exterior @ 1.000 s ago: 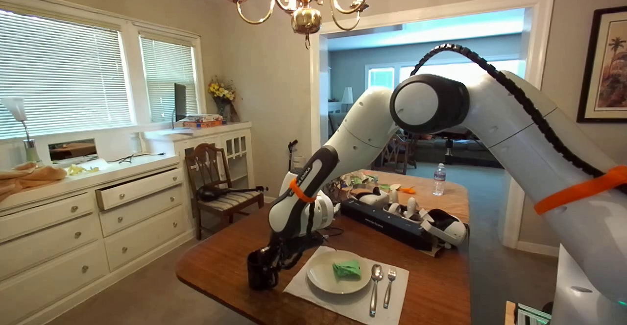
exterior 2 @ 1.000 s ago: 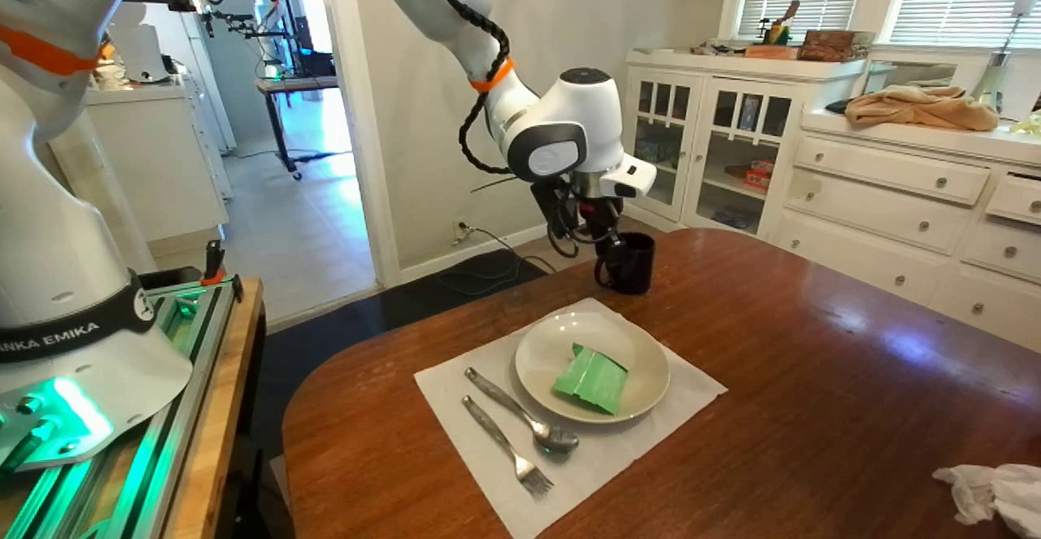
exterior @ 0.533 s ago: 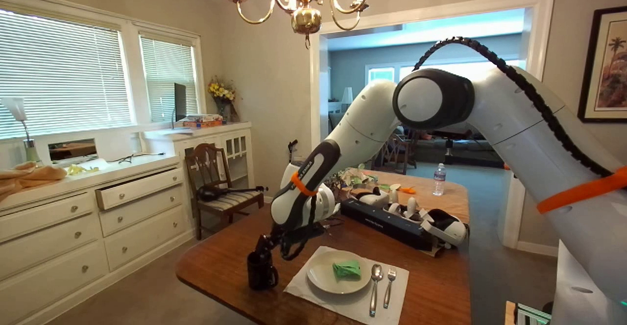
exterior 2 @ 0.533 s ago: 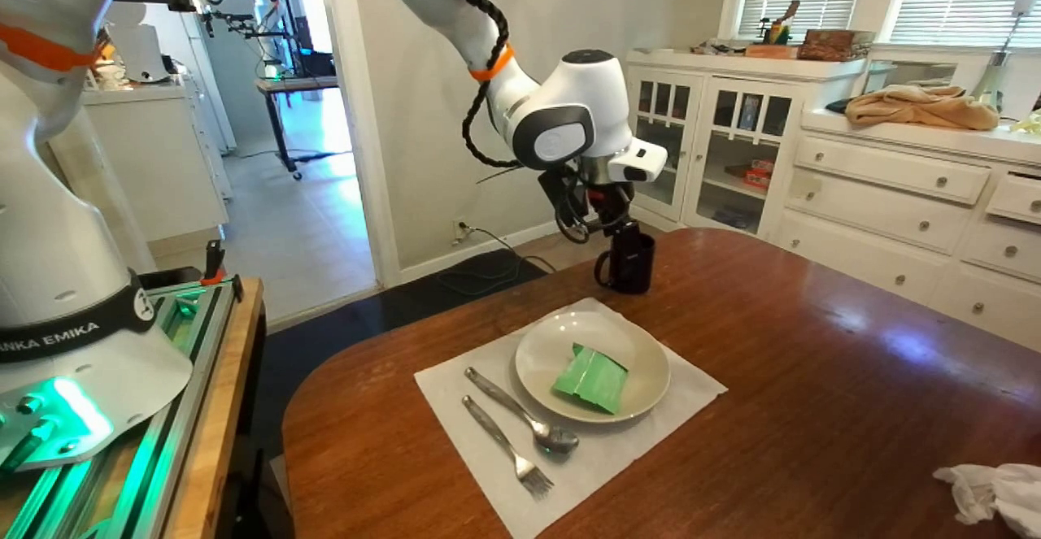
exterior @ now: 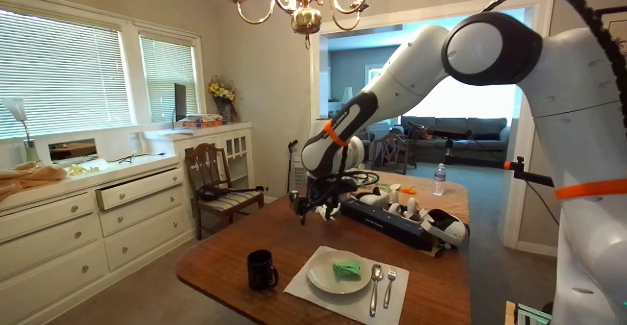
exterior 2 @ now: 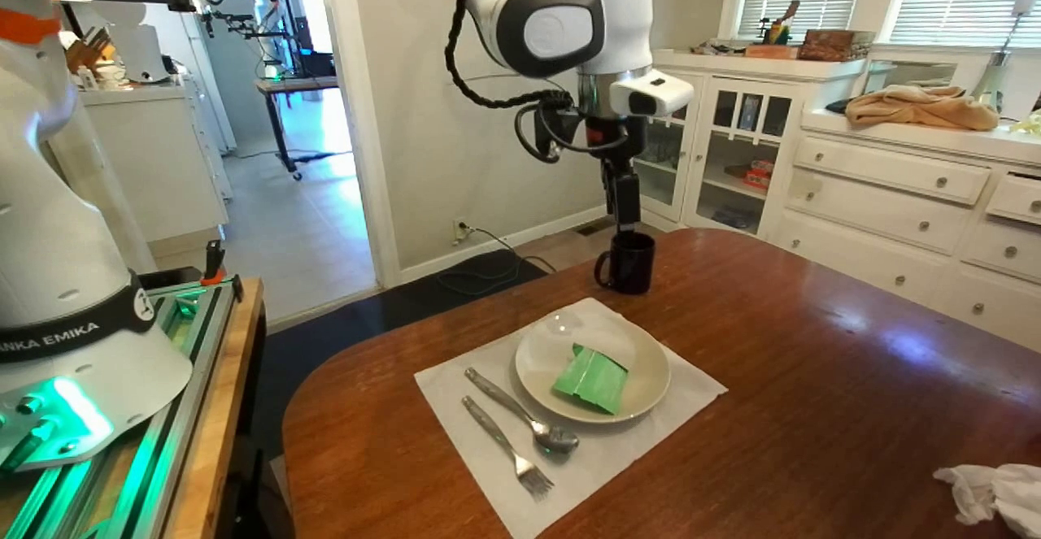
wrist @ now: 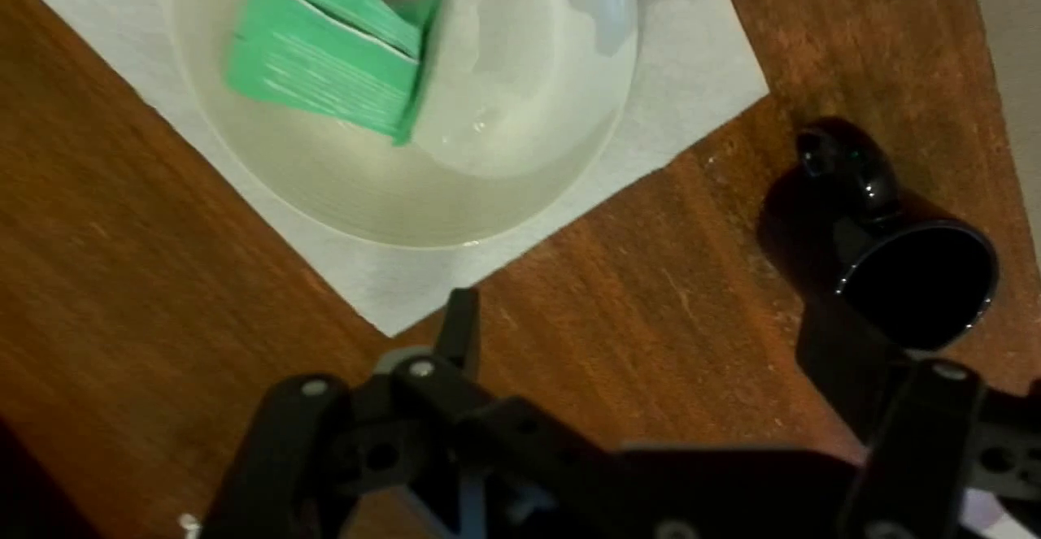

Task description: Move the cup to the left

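The cup (exterior: 259, 270) is a black mug that stands upright on the wooden table, near the corner of a white placemat. In both exterior views it rests there on its own, its handle toward the placemat side. From above, the wrist view has the cup (wrist: 915, 283) at the right, with its dark mouth and handle showing. My gripper (wrist: 651, 332) has its fingers spread wide, only tabletop between them. The right finger overlaps the near side of the cup in that view. Elsewhere the gripper (exterior: 302, 214) hangs raised over the table, apart from the cup.
A white plate (exterior: 321, 283) with a green packet (exterior 2: 592, 378) lies on the placemat (exterior 2: 472, 458), beside a spoon (exterior: 375, 290) and a fork (exterior: 389, 288). Farther off are a long dark box (exterior: 377, 219), a headset (exterior: 448, 224) and a water bottle (exterior: 439, 180). Crumpled paper (exterior 2: 996, 494) lies at one side.
A second ago my gripper was down at the cup by its handle. It has since risen and drawn back from it. The cup stays in the same spot.
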Robot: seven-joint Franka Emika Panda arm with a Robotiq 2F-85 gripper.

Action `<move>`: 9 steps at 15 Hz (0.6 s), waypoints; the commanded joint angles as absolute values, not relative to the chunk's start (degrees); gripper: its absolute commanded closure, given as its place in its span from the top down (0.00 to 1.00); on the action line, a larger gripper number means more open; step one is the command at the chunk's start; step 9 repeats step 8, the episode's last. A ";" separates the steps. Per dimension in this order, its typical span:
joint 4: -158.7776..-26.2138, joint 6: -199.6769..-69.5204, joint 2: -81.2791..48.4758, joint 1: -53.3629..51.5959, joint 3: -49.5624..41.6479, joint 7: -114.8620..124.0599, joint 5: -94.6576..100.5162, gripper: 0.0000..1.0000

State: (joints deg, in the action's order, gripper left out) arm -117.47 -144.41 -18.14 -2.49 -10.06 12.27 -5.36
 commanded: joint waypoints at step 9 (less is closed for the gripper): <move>-126.65 -129.67 -1.67 6.77 -11.37 12.20 -4.07 1.00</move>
